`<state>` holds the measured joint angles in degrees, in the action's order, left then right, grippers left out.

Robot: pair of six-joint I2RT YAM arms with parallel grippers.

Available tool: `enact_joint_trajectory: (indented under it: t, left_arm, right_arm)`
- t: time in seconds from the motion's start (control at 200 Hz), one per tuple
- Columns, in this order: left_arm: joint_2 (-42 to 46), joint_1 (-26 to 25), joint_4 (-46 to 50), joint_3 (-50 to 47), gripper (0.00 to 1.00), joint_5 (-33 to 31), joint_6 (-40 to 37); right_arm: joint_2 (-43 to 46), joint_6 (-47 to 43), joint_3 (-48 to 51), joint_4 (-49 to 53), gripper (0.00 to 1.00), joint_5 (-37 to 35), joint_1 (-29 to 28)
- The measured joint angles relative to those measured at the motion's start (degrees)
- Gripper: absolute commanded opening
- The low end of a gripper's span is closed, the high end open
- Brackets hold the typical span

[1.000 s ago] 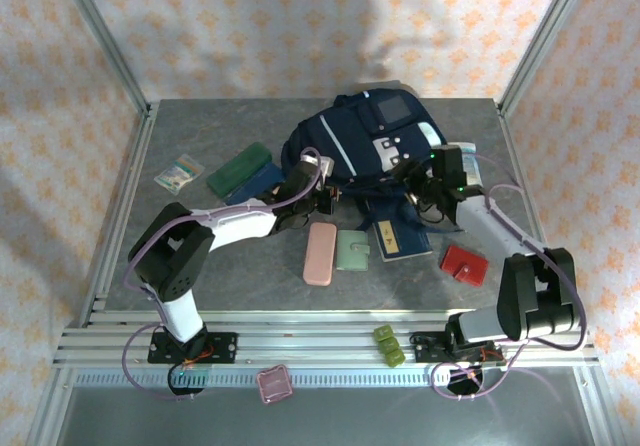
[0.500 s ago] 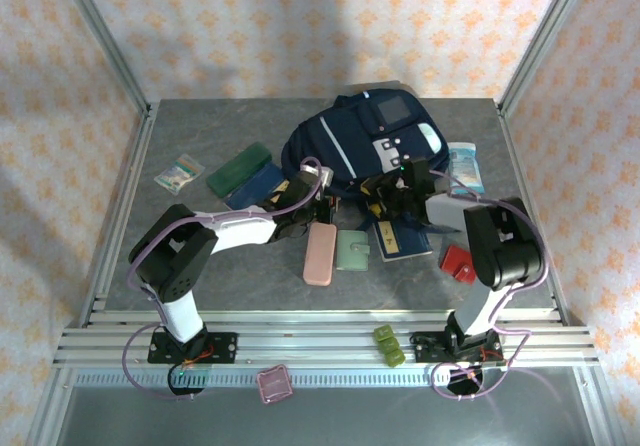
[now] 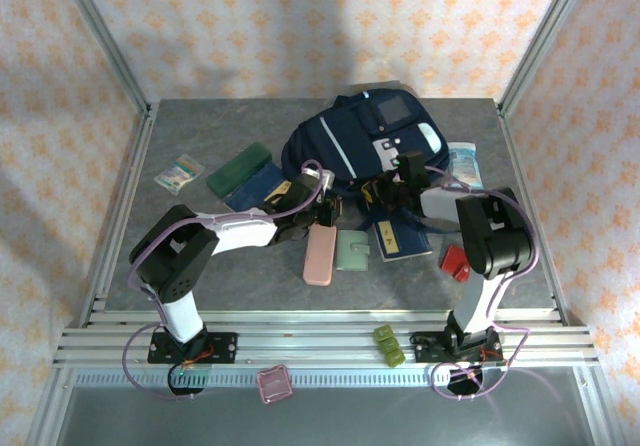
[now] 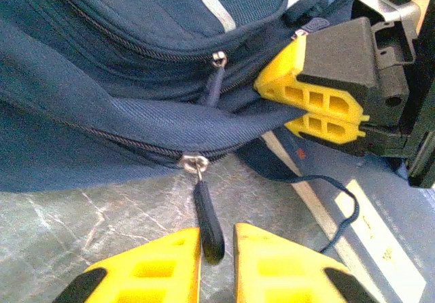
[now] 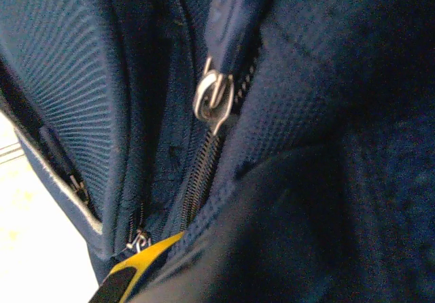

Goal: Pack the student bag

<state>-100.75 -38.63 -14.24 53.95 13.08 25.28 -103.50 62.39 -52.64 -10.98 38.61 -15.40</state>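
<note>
Grey tabletop (image 3: 200, 256) bears student bag (image 3: 350, 131); right pincer (image 4: 275, 104) clamps its fabric; left pincer (image 4: 216, 234) barely parted around zipper pull (image 4: 207, 215).

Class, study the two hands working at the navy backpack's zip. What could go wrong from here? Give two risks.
The left hand has only the tip of the dark zip pull between its fingers, so the pull may slip free. The right hand pinches just a thin fold of the navy-blue fabric backpack; if that fold escapes, the bag may drag instead of unzipping.

Bright even light, soft shadows, wrist cams blurry
</note>
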Motion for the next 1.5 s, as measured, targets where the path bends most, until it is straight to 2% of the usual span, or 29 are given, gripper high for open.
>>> enact_joint_trajectory:
  t: [0.2,0.355,0.691,0.781,0.836,0.881,0.976,1.116,1.211,1.371,1.407,1.502]
  left_arm:
    - [0.0,0.6,-0.2,0.4,0.48,2.9,0.7]
    - [1.1,2.0,-0.7,0.1,0.53,3.5,0.8]
    - [2.5,2.3,-3.2,2.3,0.53,3.4,0.3]
    - [1.6,2.3,-3.1,4.7,0.51,3.0,0.1]
    - [0.8,2.3,-3.1,5.7,0.45,2.4,0.0]
    - [0.1,2.3,-2.8,6.3,0.44,1.9,-0.4]
    - [-1.4,2.3,-2.3,7.2,0.49,1.1,-0.7]
    - [-2.4,2.3,-2.1,7.4,0.51,0.1,-1.0]
    - [-2.4,2.3,-2.3,7.3,0.44,-0.5,-1.1]
    - [-2.5,2.3,-2.2,7.0,0.17,-1.8,-1.4]
    - [-2.5,2.3,-2.1,7.0,0.2,-2.0,-1.5]
    - [-2.9,2.3,-2.1,7.0,0.37,-2.5,-2.1]
  right_arm:
    - [5.1,0.0,0.0,1.6,0.0,0.0,-0.1]
    - [9.2,0.0,-0.3,3.4,0.0,-0.2,-0.1]
    - [9.7,0.0,-2.9,6.1,0.0,-0.9,-1.4]
    - [9.7,0.0,-2.9,6.4,0.0,-0.9,-1.6]
    - [9.7,0.0,-3.0,6.4,0.0,-0.9,-1.6]
    - [9.7,0.0,-3.3,6.7,0.0,-0.9,-1.6]
    - [9.7,0.0,-4.0,6.9,0.0,-0.9,-1.6]
    - [9.7,0.0,-4.9,7.4,0.0,-0.9,-1.7]
    - [9.7,0.0,-5.3,7.6,0.0,-0.9,-1.8]
    - [9.7,0.0,-5.4,7.6,0.0,-0.9,-1.8]
    - [9.7,0.0,-5.4,7.6,0.0,-0.8,-1.8]
    - [9.7,0.0,-5.4,7.6,0.0,-0.8,-1.8]
